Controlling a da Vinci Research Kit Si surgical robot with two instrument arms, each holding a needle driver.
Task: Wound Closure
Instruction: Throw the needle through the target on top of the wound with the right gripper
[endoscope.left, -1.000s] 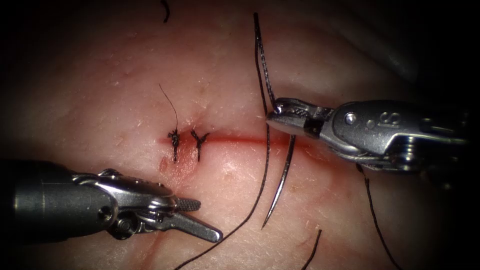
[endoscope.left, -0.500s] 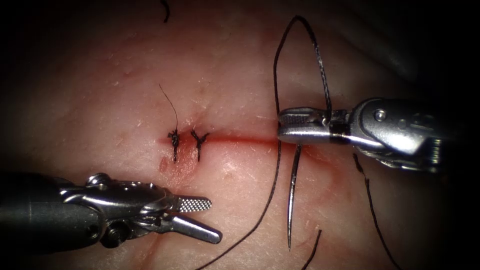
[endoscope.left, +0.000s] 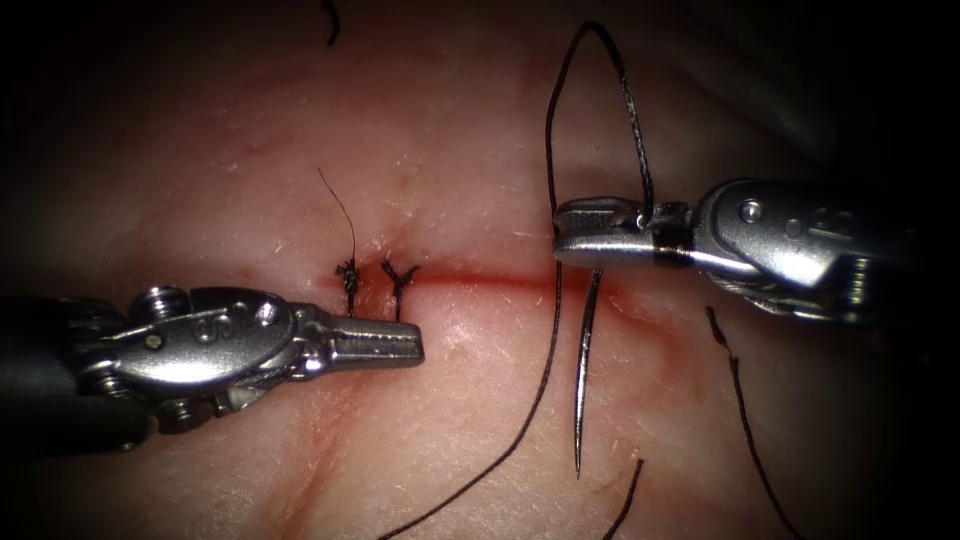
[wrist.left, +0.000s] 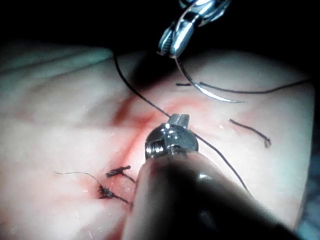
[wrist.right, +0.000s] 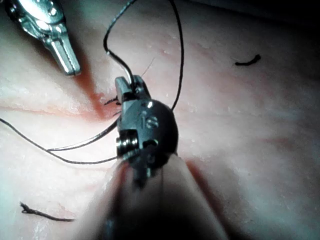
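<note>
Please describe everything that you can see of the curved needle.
The needle is thin, dark, shiny metal, gently curved. The right pincer holds it near its thread end, jaws shut. It hangs across the cut, point toward the viewer, apparently free of the tissue. Black thread loops from its held end.

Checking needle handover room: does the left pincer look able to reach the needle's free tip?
Probably yes: the left pincer, shut and holding nothing, has bare tissue and one thread before the needle, held near its swaged end by the right pincer.

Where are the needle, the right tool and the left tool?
needle (endoscope.left: 582, 380): endoscope view, bare shaft below the jaws.
right tool (endoscope.left: 580, 232): endoscope view, jaw tips.
left tool (endoscope.left: 405, 343): endoscope view, jaw tips.
</note>
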